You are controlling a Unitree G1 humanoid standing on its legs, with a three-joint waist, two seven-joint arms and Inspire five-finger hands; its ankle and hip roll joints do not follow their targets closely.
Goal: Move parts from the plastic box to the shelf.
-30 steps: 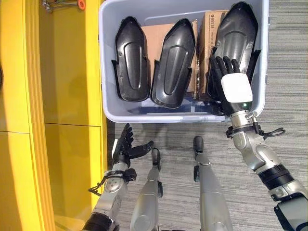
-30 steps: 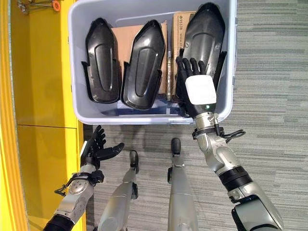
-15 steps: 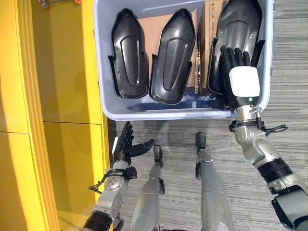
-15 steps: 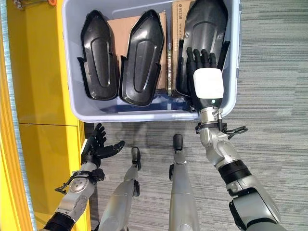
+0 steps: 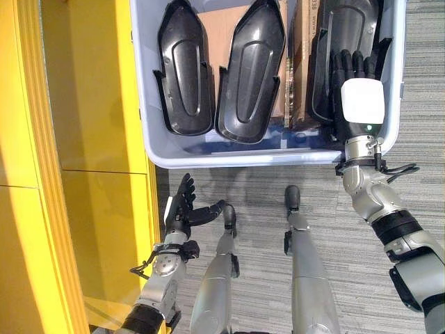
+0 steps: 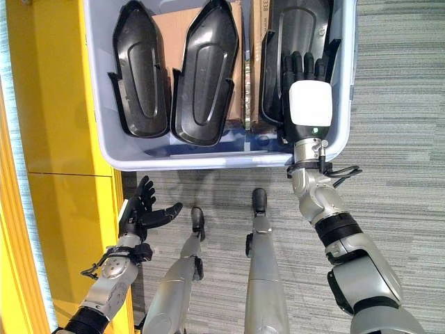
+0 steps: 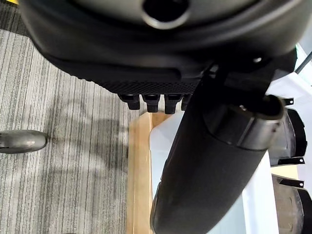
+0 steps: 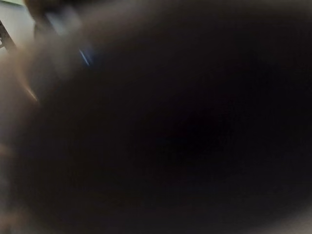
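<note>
My arms are silver-grey with black bands at the joints. Both hands are dark: the right hand [image 5: 356, 83], upper right of frame, wears a white cover; the left hand [image 5: 182, 211], lower left, has a pale side strip.

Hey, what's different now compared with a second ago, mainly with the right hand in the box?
The right hand has slid further along the rightmost black part in the plastic box, fingers straight on top, not gripping. The camera shifted too. The other two parts and the open left hand stayed put.
</note>
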